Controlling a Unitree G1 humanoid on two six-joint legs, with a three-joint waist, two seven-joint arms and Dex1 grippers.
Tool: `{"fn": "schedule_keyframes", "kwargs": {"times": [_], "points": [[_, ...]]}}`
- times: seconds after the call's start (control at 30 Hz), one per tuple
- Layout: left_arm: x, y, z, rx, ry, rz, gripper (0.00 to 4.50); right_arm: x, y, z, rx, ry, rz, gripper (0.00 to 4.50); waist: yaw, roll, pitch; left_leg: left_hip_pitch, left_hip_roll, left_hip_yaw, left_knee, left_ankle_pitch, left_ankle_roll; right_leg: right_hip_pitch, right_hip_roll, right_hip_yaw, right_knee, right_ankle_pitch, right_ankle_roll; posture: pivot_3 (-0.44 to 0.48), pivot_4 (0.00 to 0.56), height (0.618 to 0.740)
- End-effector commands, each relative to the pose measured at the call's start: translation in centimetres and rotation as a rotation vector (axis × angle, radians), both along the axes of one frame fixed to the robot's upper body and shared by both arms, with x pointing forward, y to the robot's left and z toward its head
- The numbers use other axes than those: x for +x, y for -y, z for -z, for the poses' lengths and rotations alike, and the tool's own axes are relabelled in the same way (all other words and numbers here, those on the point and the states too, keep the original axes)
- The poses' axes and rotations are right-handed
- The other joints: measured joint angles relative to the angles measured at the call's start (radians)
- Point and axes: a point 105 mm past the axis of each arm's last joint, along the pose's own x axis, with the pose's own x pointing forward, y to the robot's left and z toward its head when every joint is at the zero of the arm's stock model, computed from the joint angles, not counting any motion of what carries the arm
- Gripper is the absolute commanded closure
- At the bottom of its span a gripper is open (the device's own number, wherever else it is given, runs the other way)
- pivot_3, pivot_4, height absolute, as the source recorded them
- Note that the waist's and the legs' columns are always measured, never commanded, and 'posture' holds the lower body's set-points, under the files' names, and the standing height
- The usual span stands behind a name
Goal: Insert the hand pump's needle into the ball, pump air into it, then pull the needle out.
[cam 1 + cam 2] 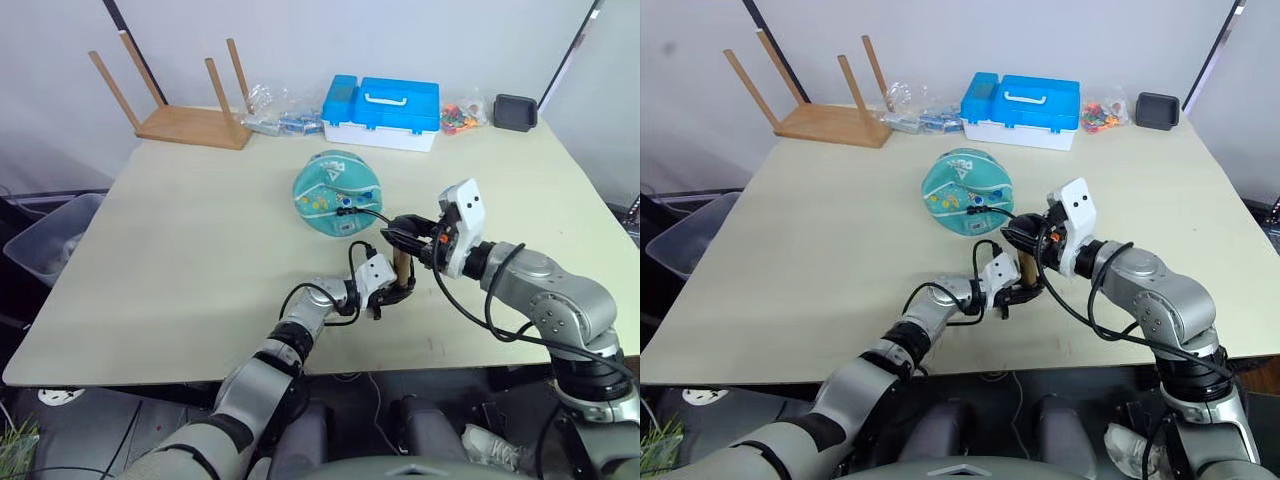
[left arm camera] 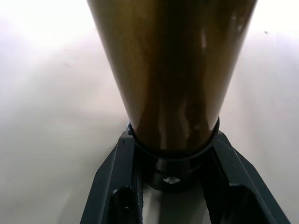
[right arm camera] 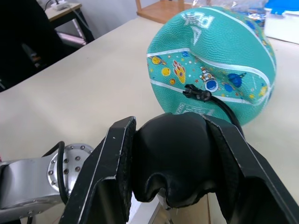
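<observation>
The hand pump (image 1: 400,268) stands between the two grippers near the table's (image 1: 200,240) front edge, its gold-bronze barrel (image 2: 172,70) upright. The left gripper (image 1: 392,291) is clamped on the barrel's black lower collar, one finger on each side of it as the left wrist view shows. Just above it, the right gripper (image 1: 398,237) is closed around the pump's black handle (image 3: 175,158), which fills the space between its fingers. The ball (image 1: 338,193) lies on the table just beyond the right gripper, well apart from the left one. The thin black hose (image 3: 219,103) runs from the pump to a small black fitting (image 3: 197,93) seated against the ball's skin, so the needle appears to be in already, though its tip is hidden. The ball looks underfilled: a dent and crease run across its upper face, so it should feel soft and yielding, light, and liable to roll or slide on the smooth tabletop if the hose tugs it. The barrel is stiff, polished metal and likely slippery, so the collar at the base is the sensible place to hold it; the rounded handle gives the upper gripper a fuller seat. The hose is limp and will carry little force, and the needle is probably the fragile part, best kept free of sideways pull while pumping.
</observation>
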Motion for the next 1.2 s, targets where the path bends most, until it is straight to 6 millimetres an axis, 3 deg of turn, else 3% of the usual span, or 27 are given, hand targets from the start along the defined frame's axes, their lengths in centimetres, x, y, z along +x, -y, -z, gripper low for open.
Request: {"fn": "schedule_keyframes", "kwargs": {"times": [0.03,0.33,0.43,0.6,0.87,1.2], "points": [[-0.3,-2.3,2.1,0.129,-0.025,0.004,3.41,0.3,2.6,5.1,-0.113,-0.166,0.149,2.86,0.000,-0.001,-0.002,0.000,0.000,0.000,0.000,0.000,0.000,0.000,0.000,0.000,0.000,0.000,0.000,0.000,0.150,0.740],[-0.8,-1.8,2.7,0.145,-0.042,0.028,3.41,-0.2,2.2,5.8,-0.125,-0.175,0.144,2.86,0.000,-0.007,-0.010,0.002,0.000,0.000,-0.002,0.000,0.000,0.001,0.000,0.000,0.000,-0.001,-0.001,0.000,0.150,0.740],[-0.9,-1.8,2.9,0.147,-0.048,0.026,3.41,0.1,2.2,4.9,-0.110,-0.142,0.146,2.86,0.000,-0.008,-0.011,0.002,0.001,0.000,-0.002,0.000,0.000,0.001,0.000,0.000,-0.001,-0.001,-0.001,0.000,0.150,0.740],[-1.5,-2.0,3.7,0.159,-0.069,0.026,3.41,0.6,2.8,-0.1,-0.061,0.001,0.137,2.86,0.001,-0.007,-0.010,0.001,0.001,0.000,-0.002,0.000,0.000,0.001,0.000,0.000,-0.001,-0.001,0.000,0.000,0.150,0.740],[-2.2,-2.7,5.1,0.198,-0.087,0.013,3.41,-0.8,2.9,-8.5,0.023,0.202,0.072,2.86,0.005,0.000,-0.002,-0.002,0.000,-0.002,-0.002,0.000,0.000,-0.001,-0.001,-0.001,-0.002,-0.001,-0.001,0.000,0.150,0.740],[-2.8,-3.2,5.8,0.210,-0.099,0.009,3.41,-2.6,4.1,-15.0,0.053,0.311,0.035,2.86,0.007,0.004,0.004,-0.005,-0.001,-0.009,-0.001,0.000,0.000,-0.002,-0.002,-0.003,-0.002,0.000,0.000,0.000,0.150,0.740]]}}
